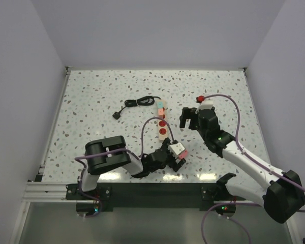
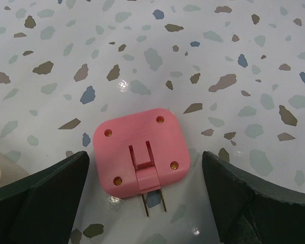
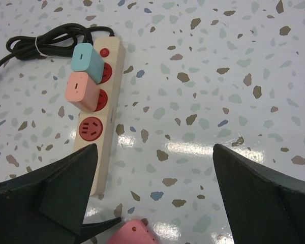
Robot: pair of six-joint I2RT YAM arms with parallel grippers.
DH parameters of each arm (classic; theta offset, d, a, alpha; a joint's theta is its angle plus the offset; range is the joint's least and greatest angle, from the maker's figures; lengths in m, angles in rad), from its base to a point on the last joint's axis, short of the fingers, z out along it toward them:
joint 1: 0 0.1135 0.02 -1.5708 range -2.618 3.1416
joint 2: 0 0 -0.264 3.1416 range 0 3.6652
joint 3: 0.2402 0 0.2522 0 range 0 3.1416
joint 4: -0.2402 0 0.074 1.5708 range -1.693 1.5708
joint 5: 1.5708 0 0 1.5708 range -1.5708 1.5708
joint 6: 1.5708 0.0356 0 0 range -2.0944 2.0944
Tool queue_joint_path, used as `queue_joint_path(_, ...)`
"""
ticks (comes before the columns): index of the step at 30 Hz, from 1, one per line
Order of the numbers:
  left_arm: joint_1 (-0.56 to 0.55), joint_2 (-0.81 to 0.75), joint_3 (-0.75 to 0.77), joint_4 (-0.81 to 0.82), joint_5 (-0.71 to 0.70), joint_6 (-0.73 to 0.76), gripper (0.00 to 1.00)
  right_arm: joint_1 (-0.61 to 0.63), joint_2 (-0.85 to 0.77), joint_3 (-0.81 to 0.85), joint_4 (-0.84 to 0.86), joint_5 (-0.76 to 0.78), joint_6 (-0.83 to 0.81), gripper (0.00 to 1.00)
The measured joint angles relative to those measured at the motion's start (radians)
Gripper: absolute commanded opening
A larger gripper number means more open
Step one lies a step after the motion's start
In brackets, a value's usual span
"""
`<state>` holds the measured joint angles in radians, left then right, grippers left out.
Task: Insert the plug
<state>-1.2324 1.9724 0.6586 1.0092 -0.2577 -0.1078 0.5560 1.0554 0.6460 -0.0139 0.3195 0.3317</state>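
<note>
Terrazzo table (image 1: 91,91), plain white walls on three sides. Mid-frame in the top view lies the strip (image 1: 161,126), running roughly top to bottom, with its black cable (image 1: 140,101) coiled up-left of it. In the right wrist view a teal adapter (image 3: 89,60) and a pink adapter (image 3: 81,89) sit in the strip's upper sockets. One red socket (image 3: 90,128) just below them is free.

Pink squarish plug (image 2: 140,152) lies flat on the table, just below-right of the strip's lower end in the top view, not in any socket. In the left wrist view it is prong side up, with two prongs (image 2: 155,203) pointing at the bottom of the frame. Around it sits the left gripper (image 2: 145,168), fingers (image 2: 40,198) spread wide. Bare table shows between plug and finger on both sides, so no contact and no grip.

Right of the strip in the top view hovers the right gripper (image 3: 155,168), its fingers (image 3: 264,198) also wide apart with only table between them. A corner of the plug shows at the bottom edge of its wrist view.
</note>
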Motion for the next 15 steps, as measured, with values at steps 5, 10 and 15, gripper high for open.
queue_joint_path(5,-0.012,0.013,0.018,-0.011,-0.019,0.021,0.67,-0.001,-0.017,-0.001,0.000,0.000,0.000,0.98)
queue_joint_path(10,-0.014,0.015,0.018,-0.004,-0.022,0.036,0.28,-0.002,-0.029,-0.007,0.006,0.000,0.000,0.98)
queue_joint_path(15,-0.014,0.000,-0.027,0.039,-0.009,0.071,0.00,-0.003,-0.030,-0.012,0.008,-0.019,0.001,0.98)
